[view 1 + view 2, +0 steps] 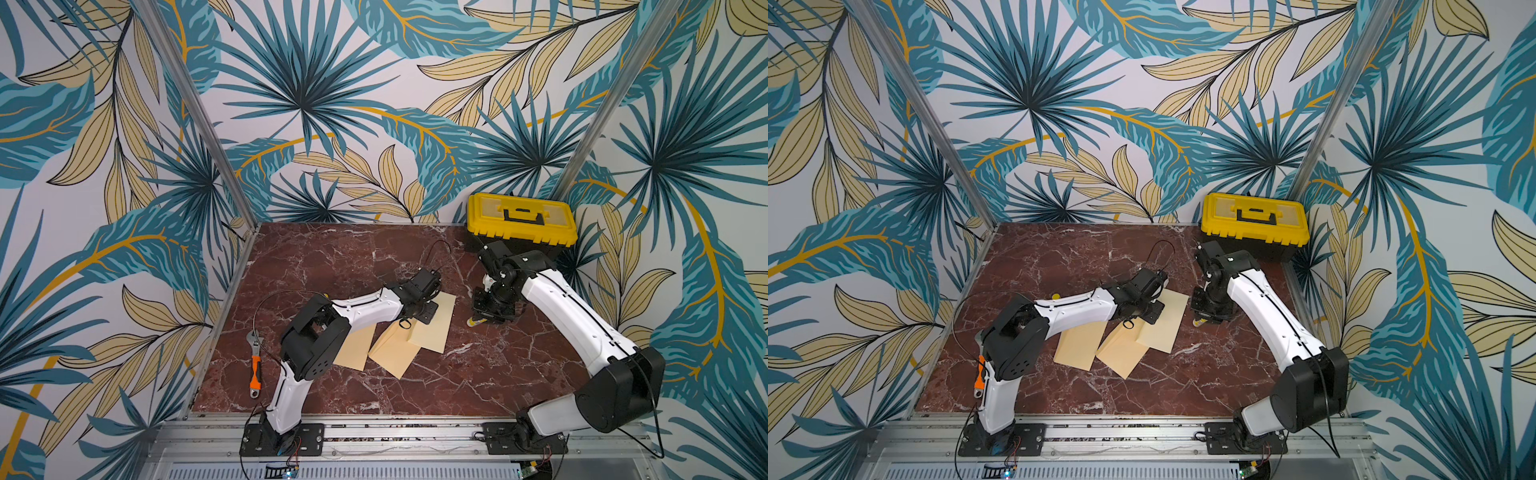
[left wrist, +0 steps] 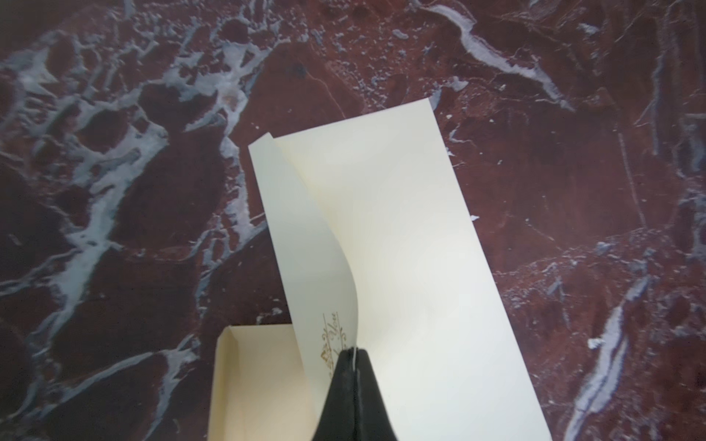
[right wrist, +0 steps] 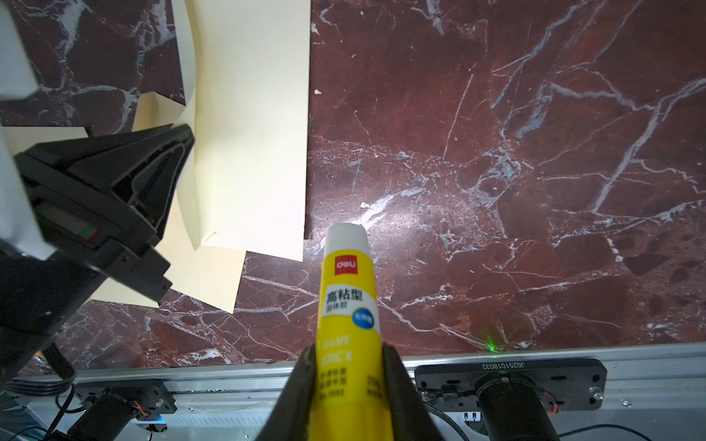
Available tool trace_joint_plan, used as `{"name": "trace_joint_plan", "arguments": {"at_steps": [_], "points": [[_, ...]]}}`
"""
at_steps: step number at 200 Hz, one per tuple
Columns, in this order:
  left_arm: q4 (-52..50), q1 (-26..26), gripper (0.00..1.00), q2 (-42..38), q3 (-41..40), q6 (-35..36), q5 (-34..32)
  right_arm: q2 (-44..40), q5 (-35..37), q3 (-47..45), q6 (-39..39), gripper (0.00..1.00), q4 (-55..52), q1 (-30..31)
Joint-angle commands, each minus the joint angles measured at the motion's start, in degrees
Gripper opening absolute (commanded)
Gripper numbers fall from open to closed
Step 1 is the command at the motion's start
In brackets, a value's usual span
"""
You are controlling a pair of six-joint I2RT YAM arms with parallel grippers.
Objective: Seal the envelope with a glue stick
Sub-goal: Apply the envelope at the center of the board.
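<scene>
— Glue stick (image 3: 349, 305): where is it?

— In the right gripper (image 3: 349, 349). Its fingers (image 3: 301, 382) pinch the yellow barrel from both sides, and the lower barrel runs out of the right wrist view. It hangs on the near side of the toolbox (image 1: 521, 218), towards the arm bases, white end down, well above the table (image 1: 332, 257). That end does not touch the marble.

— What do the top views give?

— Little. The black wrist covers all but a yellow sliver of it.

— And the envelope (image 2: 401, 267)?

— Farther from the toolbox than the glue stick, just beside its white end and apart from it. The left gripper (image 2: 353, 355) is pressed together on the flap (image 2: 305, 236), holding it raised in a curve. Gold print at the pinch is half covered and unreadable.

— What else?

— A second envelope (image 1: 395, 353) lies partly under the first. A third envelope (image 1: 353, 349) is cut off by the left arm, farther still from the toolbox. The wrench (image 1: 254, 365) lies farthest from the toolbox, by the table's opposite side edge. In a top view the arm hides most of it.
</scene>
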Motion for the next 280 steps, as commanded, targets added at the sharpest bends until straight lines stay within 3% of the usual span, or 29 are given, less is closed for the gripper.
{"name": "trace_joint_plan", "arguments": {"at_steps": [1, 32, 112, 202, 280], "points": [[3.99, 0.37, 0.02, -1.68, -0.39, -3.64, 6.44, 0.29, -0.42, 0.17, 0.37, 0.00, -0.54, 0.48], [11.96, 0.83, 0.02, -1.89, -4.80, -7.87, 11.74, 0.45, -2.23, -1.19, 0.98, 0.00, 1.22, 0.69], [29.83, 3.67, 0.02, -6.07, -18.38, -15.85, 15.67, 6.19, -2.85, -3.50, 2.92, 0.00, 7.69, 3.08], [43.36, 8.00, 0.03, -6.61, -27.10, -23.47, 22.00, 17.61, -3.27, 4.98, 2.85, 0.00, 8.57, 6.01], [47.04, 9.10, 0.03, -6.25, -29.30, -25.08, 24.14, 25.37, -1.33, 14.08, 1.53, 0.00, 5.15, 6.54]]}}
